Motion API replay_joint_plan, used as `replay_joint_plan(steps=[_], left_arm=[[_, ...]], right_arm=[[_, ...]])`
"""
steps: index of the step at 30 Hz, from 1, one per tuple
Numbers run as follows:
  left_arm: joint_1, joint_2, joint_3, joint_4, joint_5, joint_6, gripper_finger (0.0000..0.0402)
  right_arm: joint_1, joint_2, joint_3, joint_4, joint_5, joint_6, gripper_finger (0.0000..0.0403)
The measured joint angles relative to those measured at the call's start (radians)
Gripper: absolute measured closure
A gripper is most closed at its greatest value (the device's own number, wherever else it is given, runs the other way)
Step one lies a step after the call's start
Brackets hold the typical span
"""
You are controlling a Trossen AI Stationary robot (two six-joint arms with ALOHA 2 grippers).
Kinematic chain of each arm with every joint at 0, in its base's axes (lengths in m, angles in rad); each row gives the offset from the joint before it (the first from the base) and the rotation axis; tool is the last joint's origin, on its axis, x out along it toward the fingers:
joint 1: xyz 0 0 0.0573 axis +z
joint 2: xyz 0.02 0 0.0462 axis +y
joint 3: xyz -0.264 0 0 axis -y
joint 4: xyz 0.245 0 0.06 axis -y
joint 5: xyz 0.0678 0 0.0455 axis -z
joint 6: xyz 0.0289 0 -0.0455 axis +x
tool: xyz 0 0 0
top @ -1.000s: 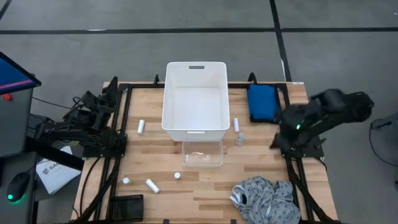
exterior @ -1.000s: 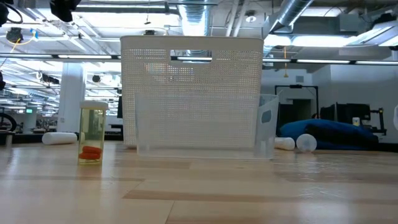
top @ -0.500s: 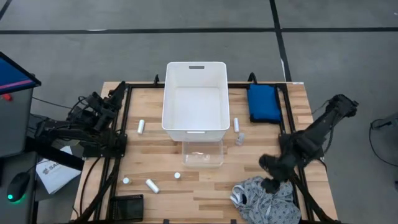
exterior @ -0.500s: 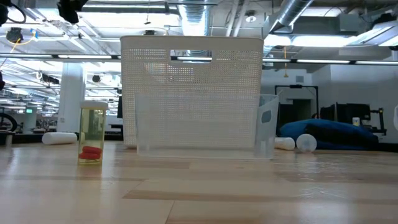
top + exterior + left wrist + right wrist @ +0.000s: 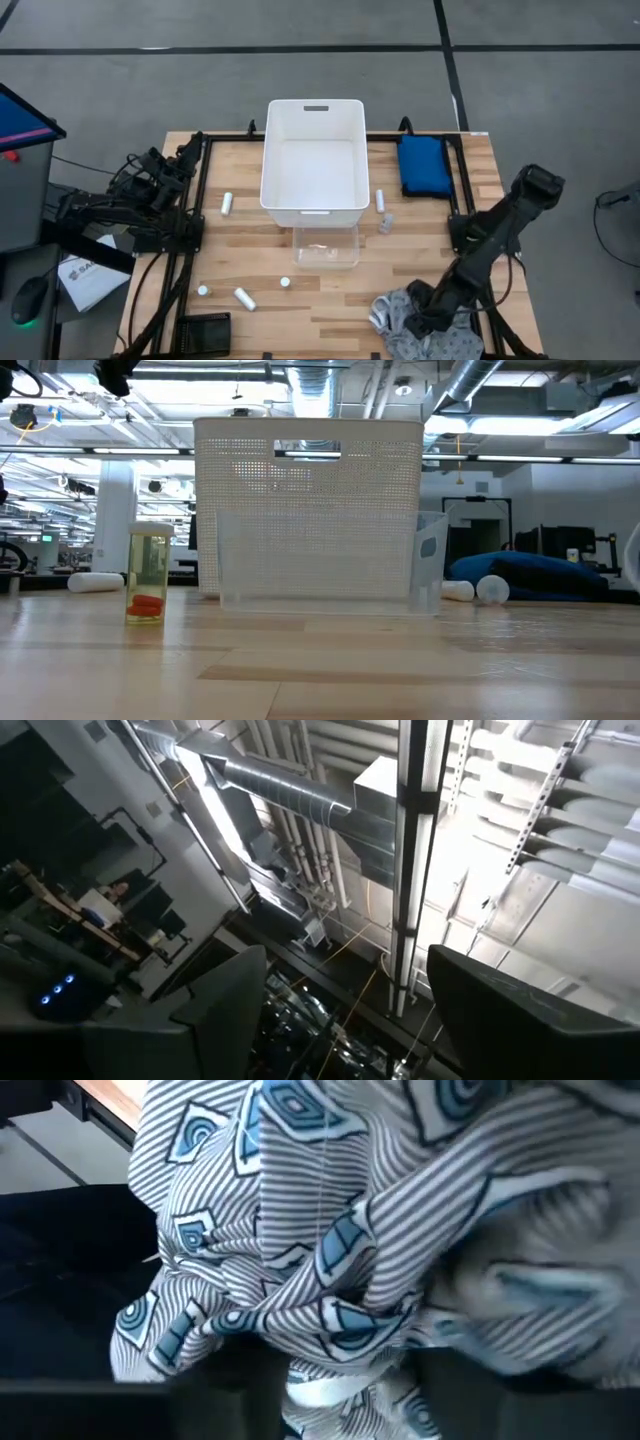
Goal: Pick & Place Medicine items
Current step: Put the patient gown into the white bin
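Right claw (image 5: 418, 318) hangs over the grey patterned cloth (image 5: 432, 322), fingers part open, whether closing or not impossible to tell; it should clear this before targeting the medicine items (image 5: 244, 298).

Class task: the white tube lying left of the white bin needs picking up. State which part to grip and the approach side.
Grip the white tube across its middle, coming straight down. It lies flat with bare table around it, so claw fingers fit on either long side.
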Motion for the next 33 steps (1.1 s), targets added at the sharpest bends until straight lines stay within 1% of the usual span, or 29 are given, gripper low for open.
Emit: replay_joint_plan(steps=[2,5,6,7,11,13,16,18,21,24,26,30,33], left_arm=[[0.0,0.0,0.0,0.0,0.0,-0.006,0.0132],[0.0,0.0,0.0,0.0,0.0,-0.006,0.0132],[0.0,0.0,0.0,0.0,0.0,-0.006,0.0132],[0.0,0.0,0.0,0.0,0.0,-0.006,0.0132],[0.0,0.0,0.0,0.0,-0.001,-0.006,0.0132],[0.0,0.0,0.0,0.0,-0.002,-0.006,0.0132],[0.0,0.0,0.0,0.0,-0.01,-0.006,0.0132],[0.002,0.0,0.0,0.0,-0.017,-0.004,0.0132],[0.002,0.0,0.0,0.0,-0.031,0.014,0.0132],[0.002,0.0,0.0,0.0,-0.039,0.015,0.0132],[0.002,0.0,0.0,0.0,-0.046,0.014,0.0132],[0.002,0.0,0.0,0.0,-0.05,0.014,0.0132],[0.002,0.0,0.0,0.0,-0.052,0.014,0.0132]], right_arm=[[-0.002,0.03,0.0,0.041,0.0,-0.004,0.0278],[-0.006,0.057,0.0,0.073,0.002,-0.004,0.0361],[-0.006,0.059,0.0,0.077,0.006,-0.004,0.038],[-0.006,0.055,0.0,0.081,0.016,-0.003,0.0388],[-0.012,0.012,0.017,0.065,0.056,-0.003,0.039],[-0.023,-0.033,0.042,0.058,0.101,-0.028,0.0396],[-0.05,-0.113,0.091,0.016,0.234,-0.098,0.0396],[-0.072,-0.174,0.123,-0.042,0.34,-0.155,0.0398],[-0.113,-0.276,0.166,-0.115,0.465,-0.24,0.0399],[-0.151,-0.371,0.204,-0.128,0.556,-0.368,0.04],[-0.175,-0.43,0.225,-0.084,0.591,-0.487,0.04],[-0.247,-0.53,0.252,0.105,0.604,-0.779,0.0401],[-0.342,-0.577,0.268,0.223,0.604,-0.984,0.0401]])
